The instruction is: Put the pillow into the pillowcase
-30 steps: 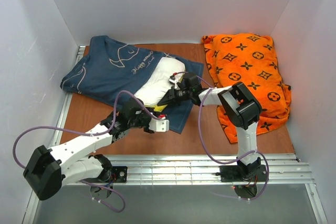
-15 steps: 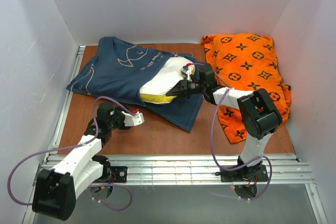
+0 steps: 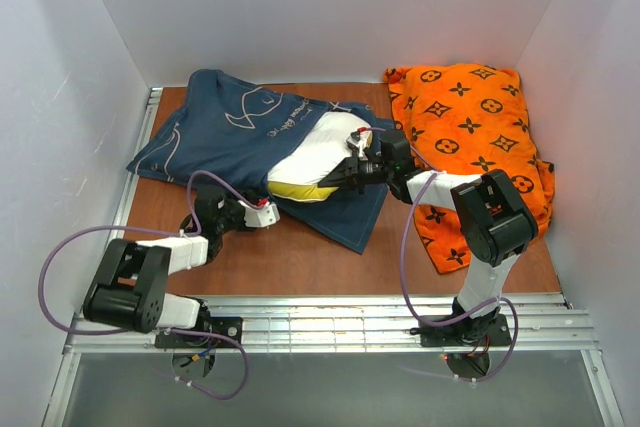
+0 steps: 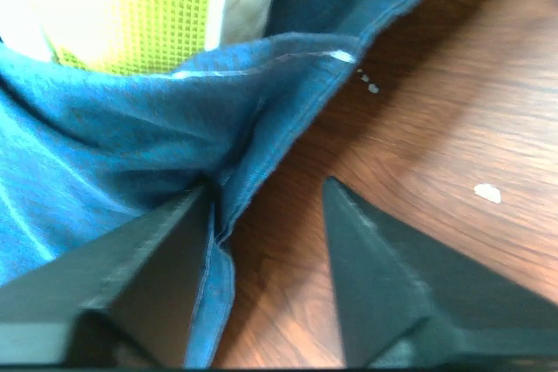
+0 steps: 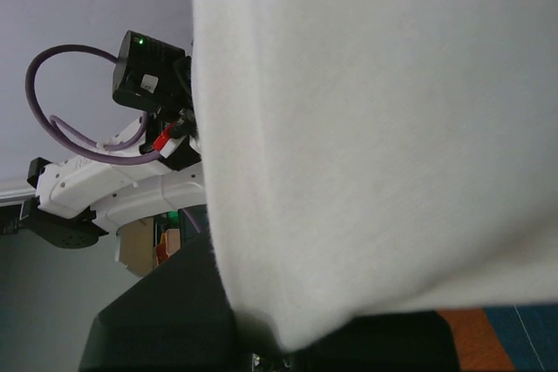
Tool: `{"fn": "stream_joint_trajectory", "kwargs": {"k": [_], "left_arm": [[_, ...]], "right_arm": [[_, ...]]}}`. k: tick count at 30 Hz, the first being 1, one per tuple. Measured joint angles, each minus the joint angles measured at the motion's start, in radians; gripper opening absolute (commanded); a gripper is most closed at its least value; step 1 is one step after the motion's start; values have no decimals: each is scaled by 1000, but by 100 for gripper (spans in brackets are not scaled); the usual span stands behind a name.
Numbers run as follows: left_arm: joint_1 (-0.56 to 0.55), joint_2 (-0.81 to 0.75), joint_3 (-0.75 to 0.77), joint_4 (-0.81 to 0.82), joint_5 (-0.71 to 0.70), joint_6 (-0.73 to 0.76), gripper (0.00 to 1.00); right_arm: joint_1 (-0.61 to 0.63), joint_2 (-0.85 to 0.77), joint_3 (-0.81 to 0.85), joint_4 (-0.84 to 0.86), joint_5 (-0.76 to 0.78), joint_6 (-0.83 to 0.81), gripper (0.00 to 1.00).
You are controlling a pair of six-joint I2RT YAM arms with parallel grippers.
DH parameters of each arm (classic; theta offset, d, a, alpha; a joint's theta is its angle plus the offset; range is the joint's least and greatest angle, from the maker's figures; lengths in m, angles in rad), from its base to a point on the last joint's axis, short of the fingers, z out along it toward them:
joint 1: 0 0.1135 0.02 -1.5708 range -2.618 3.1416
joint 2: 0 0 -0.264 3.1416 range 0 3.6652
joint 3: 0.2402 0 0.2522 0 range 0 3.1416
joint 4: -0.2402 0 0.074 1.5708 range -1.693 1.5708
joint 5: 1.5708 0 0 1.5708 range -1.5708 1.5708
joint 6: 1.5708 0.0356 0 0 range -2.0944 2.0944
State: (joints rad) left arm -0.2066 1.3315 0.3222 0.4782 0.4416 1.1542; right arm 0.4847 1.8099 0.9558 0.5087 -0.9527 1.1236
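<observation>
**On the brown table, a pillow lies partway in its navy case**

At the table's (image 3: pixel 300 262) centre, the pillow (image 3: pixel 318 152) lies tilted, its long axis running from 8 to 2 o'clock. It sits on top of the pillowcase (image 3: pixel 225 137), which spreads from the centre out toward 10 o'clock. Navy cloth laps over the pillow's 10 o'clock side. Its white top and the yellow band (image 3: pixel 297 190) along its 6 o'clock edge lie bare, and a flap of the case stretches beneath it toward 5 o'clock.

My right gripper (image 3: pixel 352 169) reaches in from 3 o'clock and is pinched tight on the pillow's 3 o'clock end. From my right wrist, the white cover fills nearly the whole view and runs down to the dark fingers (image 5: pixel 166 311) at 6 o'clock.

My left gripper (image 3: pixel 262 213) lies low on the table at 7 o'clock of the pillow, its jaws standing apart. From my left wrist, the folded hem of the pillowcase runs between the two fingers and touches the one at 9 o'clock, while bare wood shows beside the one at 3 o'clock.

An orange cloth (image 3: pixel 475 132) with a dark monogram pattern rests at the table's 2 o'clock corner, apart from the pillow.
</observation>
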Motion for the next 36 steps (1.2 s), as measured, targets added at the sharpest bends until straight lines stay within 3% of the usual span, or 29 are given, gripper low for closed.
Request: {"fn": "stream_joint_trajectory", "kwargs": {"k": [1,5,7,17,22,29,36], "left_arm": [[0,30,0,35,-1,-3,29],[0,89,14,90,-6,-18,4],[0,83,36,67,-2,-22,0],[-14,-249,157,-460,138,43,0],[-93,-234,204,-632,152,28,0],[-224,-149,253,-727,140,-40,0],[-246,-201,293,-868,177,-176,40]], "right_arm": [[0,-1,-7,8,0,4,1],[2,-2,-28,19,0,23,1],[2,-2,-31,23,0,26,1],[10,34,-3,49,1,-3,1],[47,95,28,49,30,-25,1],[151,211,45,24,145,-103,1],[176,177,-69,4,212,-256,1]]}}
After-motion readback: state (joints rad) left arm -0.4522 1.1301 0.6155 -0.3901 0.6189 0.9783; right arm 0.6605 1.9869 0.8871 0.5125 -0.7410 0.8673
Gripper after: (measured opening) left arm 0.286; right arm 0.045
